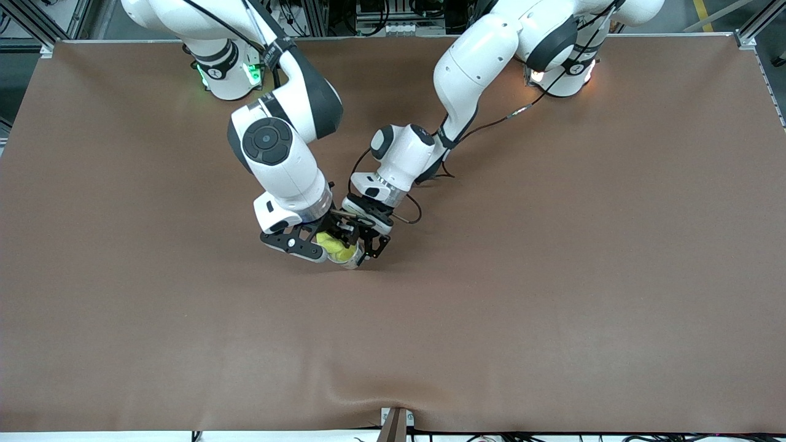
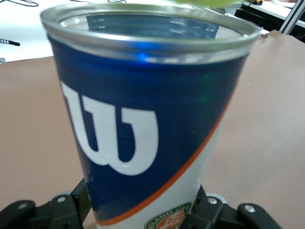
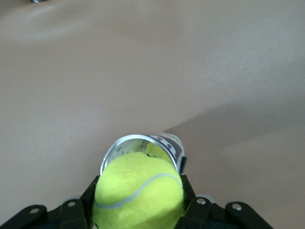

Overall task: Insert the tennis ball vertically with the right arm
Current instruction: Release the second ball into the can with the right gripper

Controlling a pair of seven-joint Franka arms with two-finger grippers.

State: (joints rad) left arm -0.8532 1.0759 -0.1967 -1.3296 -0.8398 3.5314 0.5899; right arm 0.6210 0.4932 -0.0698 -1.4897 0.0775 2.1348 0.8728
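My right gripper (image 1: 328, 244) is shut on a yellow tennis ball (image 1: 336, 247) and holds it right over the open mouth of a tube-shaped ball can (image 1: 352, 262). In the right wrist view the ball (image 3: 138, 193) fills the gap between the black fingers (image 3: 86, 198), and the can's silver rim (image 3: 123, 143) shows just past it. My left gripper (image 1: 366, 238) is shut on the can, which is held up above the table. In the left wrist view the can (image 2: 143, 119) is blue and white with a white W logo and an orange stripe.
The brown table mat (image 1: 552, 276) spreads out on all sides of the two grippers. The two arms' wrists are close together over the middle of the table. A small bracket (image 1: 396, 420) sits at the table edge nearest the front camera.
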